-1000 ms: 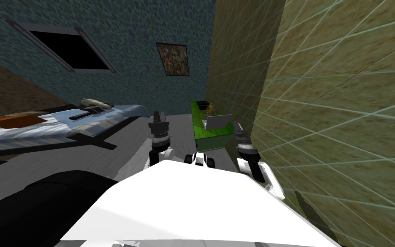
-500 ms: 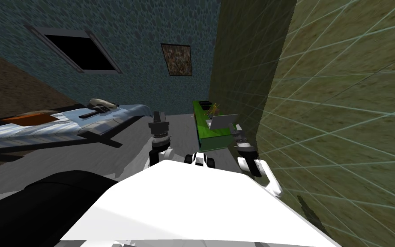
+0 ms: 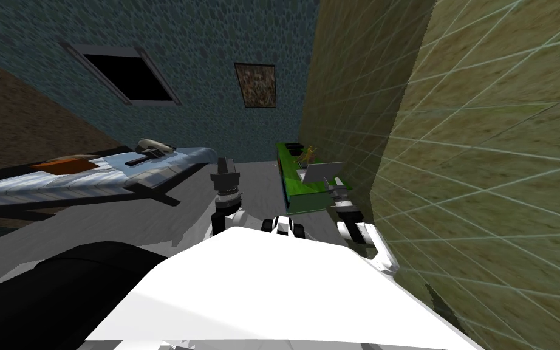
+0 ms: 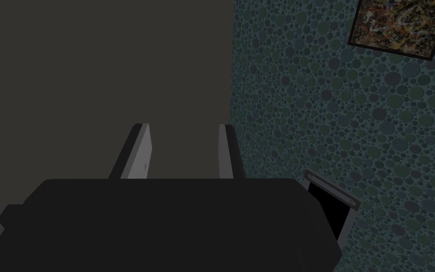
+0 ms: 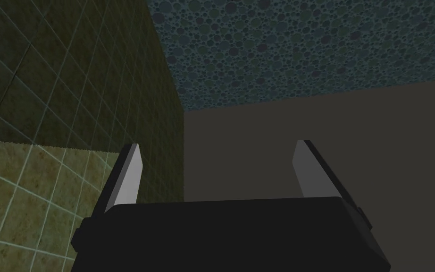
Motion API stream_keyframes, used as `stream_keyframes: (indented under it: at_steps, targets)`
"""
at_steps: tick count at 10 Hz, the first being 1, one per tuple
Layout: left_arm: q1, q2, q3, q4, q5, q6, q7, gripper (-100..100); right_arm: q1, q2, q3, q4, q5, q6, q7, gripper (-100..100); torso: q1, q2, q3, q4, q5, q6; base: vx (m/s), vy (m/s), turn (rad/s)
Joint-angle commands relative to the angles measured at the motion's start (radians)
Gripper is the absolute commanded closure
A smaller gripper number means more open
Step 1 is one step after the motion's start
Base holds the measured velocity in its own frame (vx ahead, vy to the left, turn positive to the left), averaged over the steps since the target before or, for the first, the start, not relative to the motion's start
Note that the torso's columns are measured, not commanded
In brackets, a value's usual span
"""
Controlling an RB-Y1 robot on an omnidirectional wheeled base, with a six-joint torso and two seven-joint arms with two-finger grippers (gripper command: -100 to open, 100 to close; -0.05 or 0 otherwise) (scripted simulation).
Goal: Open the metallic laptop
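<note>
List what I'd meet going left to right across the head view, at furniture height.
bed → left tool → green table, with the laptop standing open on it → tiled wall. The right tool overlaps the table's near end, so it is left out.

Along the left, a bed (image 3: pixel 90 179) in pale blue-grey, an orange patch (image 3: pixel 60 165) lying on it. On the pebbled blue wall (image 3: pixel 212 36), a window (image 3: pixel 130 78) showing black and a framed picture (image 3: pixel 256 85). Off to the right, a green desk (image 3: pixel 291 185), set against an olive tiled wall (image 3: pixel 485 152).
</note>
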Motion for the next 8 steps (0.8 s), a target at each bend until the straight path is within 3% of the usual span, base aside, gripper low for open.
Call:
stream_keyframes:
  at_steps: [1,3,4,8]
  targets:
    - [0.0,0.0,0.0,0.0,0.0,0.0,0.0,0,-0.031,-0.016,-0.014,0.051,0.068,0.02,0.051,-100,-0.002,-0.001,0.0,0.0,0.0,0.0,-0.017,0.088,0.058]
    - [0.0,0.0,0.0,0.0,0.0,0.0,0.0,0,-0.058,-0.036,-0.029,0.103,0.128,0.04,0.108,-100,-0.003,-0.001,-0.001,0.0,-0.001,0.0,-0.024,0.12,0.104]
    - [0.0,0.0,0.0,0.0,0.0,0.0,0.0,0,-0.058,-0.036,-0.029,0.103,0.137,0.04,0.108,-100,-0.001,0.0,0.0,0.0,0.0,0.0,-0.016,0.1,0.022]
    - [0.0,0.0,0.0,0.0,0.0,0.0,0.0,0,-0.107,-0.099,-0.061,0.211,0.248,0.065,0.208,-100,-0.003,-0.001,-0.001,0.0,-0.001,0.0,0.016,0.095,0.112]
